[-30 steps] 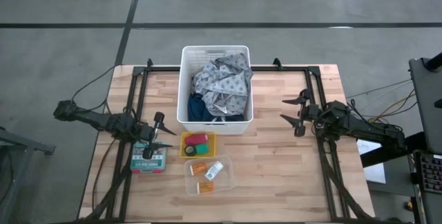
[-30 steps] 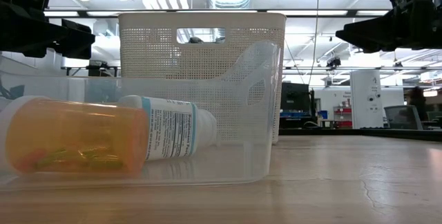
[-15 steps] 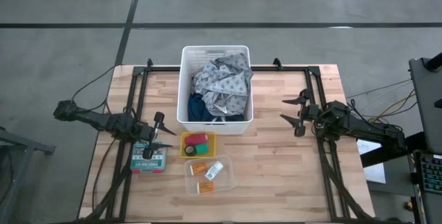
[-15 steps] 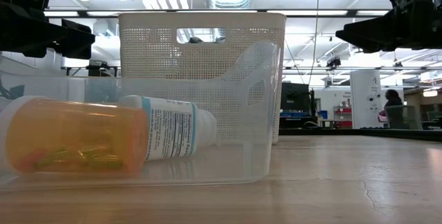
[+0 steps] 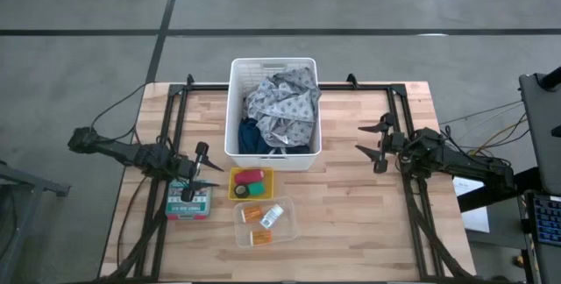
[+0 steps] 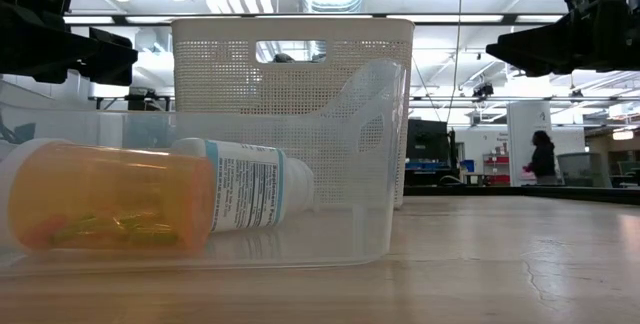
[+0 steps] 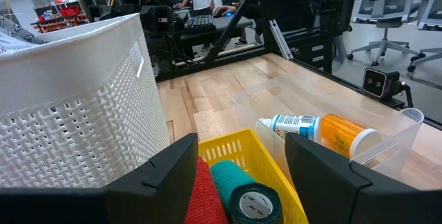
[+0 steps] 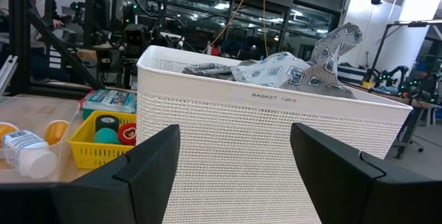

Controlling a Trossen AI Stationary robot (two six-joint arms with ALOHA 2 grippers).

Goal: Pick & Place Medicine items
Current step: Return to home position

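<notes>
We are judging the sorting done, with only the retreat home left. The left claw (image 5: 210, 172) is hanging spread and empty above a teal box (image 5: 188, 202), just beside the yellow bin (image 5: 233, 175). The right claw (image 5: 360, 140) is also gaping with nothing in it, out to the right of the basket (image 5: 237, 100). To do this well, we are advising lifting first and then drawing straight back, so that no finger is clipping a bin wall.

In the clear bin (image 5: 290, 221), the white bottle (image 6: 245, 184) and an orange bottle (image 6: 110, 199) are lying on their sides. From table height, their long axes are running across the view. From above, the white bottle is sitting slantwise. The red cylinder (image 5: 255, 176) and green roll (image 5: 242, 190) are sharing the yellow bin, but we cannot tell their axes.
</notes>
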